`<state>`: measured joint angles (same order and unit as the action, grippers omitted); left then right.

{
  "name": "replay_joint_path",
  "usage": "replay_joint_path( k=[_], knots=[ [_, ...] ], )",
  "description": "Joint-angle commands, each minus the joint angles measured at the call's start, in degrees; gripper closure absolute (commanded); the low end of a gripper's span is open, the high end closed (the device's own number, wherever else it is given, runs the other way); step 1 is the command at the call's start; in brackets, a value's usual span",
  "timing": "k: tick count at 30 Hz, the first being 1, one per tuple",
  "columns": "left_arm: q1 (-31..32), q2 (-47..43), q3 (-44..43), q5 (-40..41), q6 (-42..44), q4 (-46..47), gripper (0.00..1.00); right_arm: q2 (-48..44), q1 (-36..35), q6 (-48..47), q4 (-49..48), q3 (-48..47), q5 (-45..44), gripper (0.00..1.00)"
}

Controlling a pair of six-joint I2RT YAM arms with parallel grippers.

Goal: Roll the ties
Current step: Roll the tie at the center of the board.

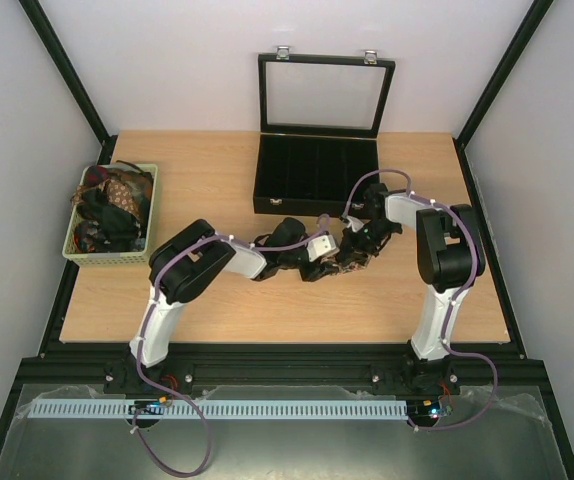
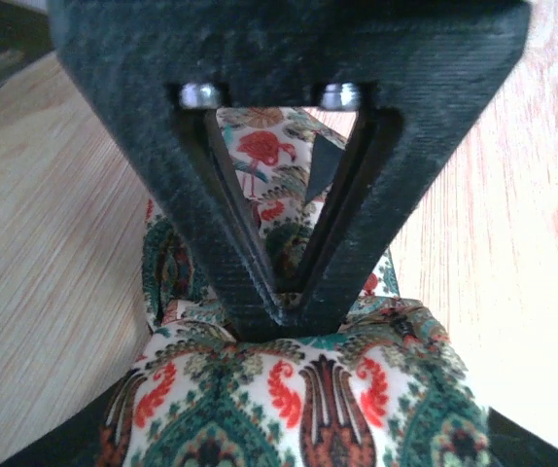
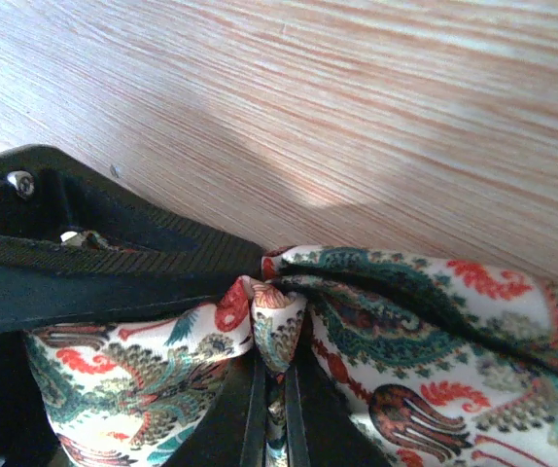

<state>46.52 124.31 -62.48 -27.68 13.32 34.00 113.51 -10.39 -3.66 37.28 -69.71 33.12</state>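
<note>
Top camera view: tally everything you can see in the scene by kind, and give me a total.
Black glass-lidded case: 1
Green basket: 1
Paisley tie out of the basket: 1
Robot arms, left and right: 2
Total: 5, leaving out the heaped ties in the basket, which are too tangled to count.

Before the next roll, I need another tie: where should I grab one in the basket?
Pinch a raised fold on top of the ties, coming straight down: the walls of the basket close off the sides, and the ties lie heaped and tangled.
</note>
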Motion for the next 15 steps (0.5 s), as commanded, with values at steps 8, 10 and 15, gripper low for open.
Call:
replay_joint_path(
  k=[8,10,15],
  knots=[
    [0.6,-1.7,3.8,4.9,2.4,-10.5,0.60,1.8,1.8,-1.8,2.2,-0.1,-8.1,0.81],
    [0.7,-2.1,4.6,5.6,2.7,-12.1,0.60,0.4,3.2,-2.8,5.0,-2.1,-2.9,0.68],
    [0.9,-1.4,4.2,6.2,3.6,-15.4,0.59,-3.5,3.7,-4.5,10.0,-3.6,9.8,0.47]
  ],
)
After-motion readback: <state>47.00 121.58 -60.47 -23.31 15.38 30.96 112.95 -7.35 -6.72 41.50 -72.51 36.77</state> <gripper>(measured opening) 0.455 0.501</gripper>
